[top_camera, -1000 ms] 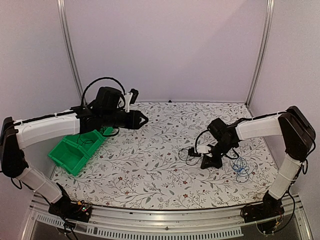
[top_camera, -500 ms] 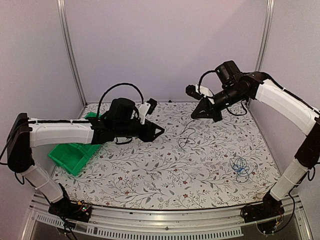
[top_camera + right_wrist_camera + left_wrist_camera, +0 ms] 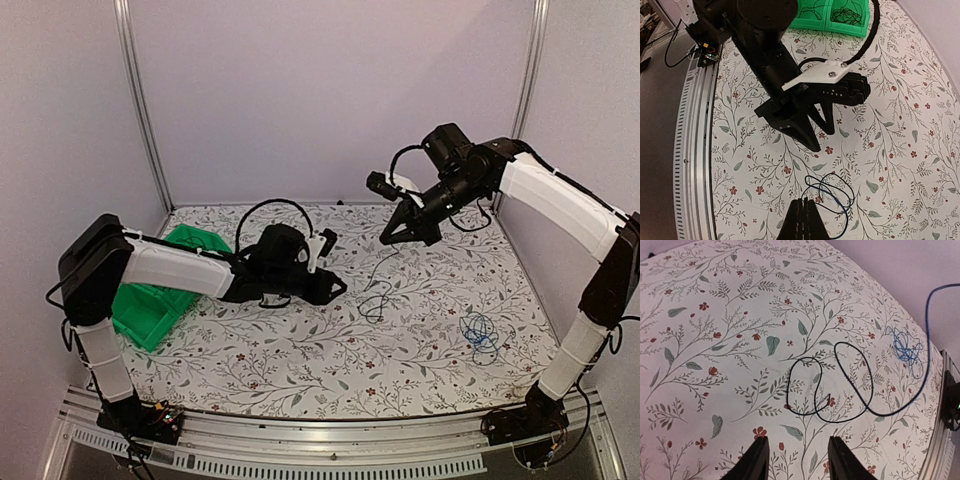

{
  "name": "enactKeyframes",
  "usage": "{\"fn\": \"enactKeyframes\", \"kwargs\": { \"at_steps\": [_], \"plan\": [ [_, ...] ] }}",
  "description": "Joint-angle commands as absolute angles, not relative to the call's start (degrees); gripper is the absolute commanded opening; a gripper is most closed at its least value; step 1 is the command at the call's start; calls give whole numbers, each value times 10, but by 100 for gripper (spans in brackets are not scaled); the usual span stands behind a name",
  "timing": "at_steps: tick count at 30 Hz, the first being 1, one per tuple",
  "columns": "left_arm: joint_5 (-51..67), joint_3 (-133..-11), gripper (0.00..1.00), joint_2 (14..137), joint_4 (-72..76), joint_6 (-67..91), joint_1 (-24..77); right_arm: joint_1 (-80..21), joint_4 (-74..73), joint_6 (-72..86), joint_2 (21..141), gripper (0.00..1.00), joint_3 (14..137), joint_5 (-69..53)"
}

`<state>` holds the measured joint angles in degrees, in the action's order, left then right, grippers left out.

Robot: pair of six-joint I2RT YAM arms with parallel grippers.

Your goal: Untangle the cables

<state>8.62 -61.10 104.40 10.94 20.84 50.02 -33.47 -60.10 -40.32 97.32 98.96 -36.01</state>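
My right gripper point(image 3: 389, 238) is raised above the table's back middle and is shut on a thin dark cable. The cable hangs down to loose loops point(image 3: 375, 305) on the floral tabletop. In the right wrist view its closed fingertips point(image 3: 804, 202) sit over those loops point(image 3: 854, 196). My left gripper point(image 3: 340, 290) is open and empty, low over the table just left of the loops. In the left wrist view its gripper point(image 3: 797, 462) is short of the loops point(image 3: 834, 420). A bright blue tangled cable point(image 3: 482, 333) lies apart at the right and shows in the left wrist view point(image 3: 904, 346).
A green two-compartment bin point(image 3: 135, 325) stands at the left edge. In the right wrist view it point(image 3: 840, 27) holds coiled black cables point(image 3: 845, 12). A metal rail point(image 3: 692, 160) runs along the table's near edge. Metal frame posts stand at the back corners.
My right gripper rose from the table at the right to high over the back middle, pulling a dark cable away from the blue tangle. My left arm swung right and down toward the loops.
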Motion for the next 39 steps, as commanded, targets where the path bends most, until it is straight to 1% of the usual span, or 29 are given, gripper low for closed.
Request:
{"fn": "enactKeyframes", "kwargs": {
  "at_steps": [1, 6, 10, 16, 23, 31, 37, 39],
  "plan": [
    [108, -656, 38, 1111, 108, 247, 504, -338, -615, -396, 969, 0, 1000, -371],
    [161, -726, 41, 1189, 72, 269, 503, -338, -613, -395, 969, 0, 999, -371],
    [196, -742, 42, 1217, 68, 278, 504, -338, -613, -393, 963, 0, 1012, -368],
    [207, -751, 42, 1237, 71, 282, 504, -338, -620, -395, 952, 0, 1055, -367],
    [200, -792, 40, 1275, 59, 291, 504, -339, -621, -391, 949, 0, 1074, -368],
    [212, -819, 40, 1303, 65, 300, 501, -345, -621, -387, 953, 0, 1126, -365],
    [248, -827, 36, 1323, 100, 343, 492, -349, -618, -385, 953, 0, 1130, -362],
    [256, -830, 32, 1329, 113, 357, 489, -352, -616, -384, 952, 0, 1130, -359]
  ]
}}
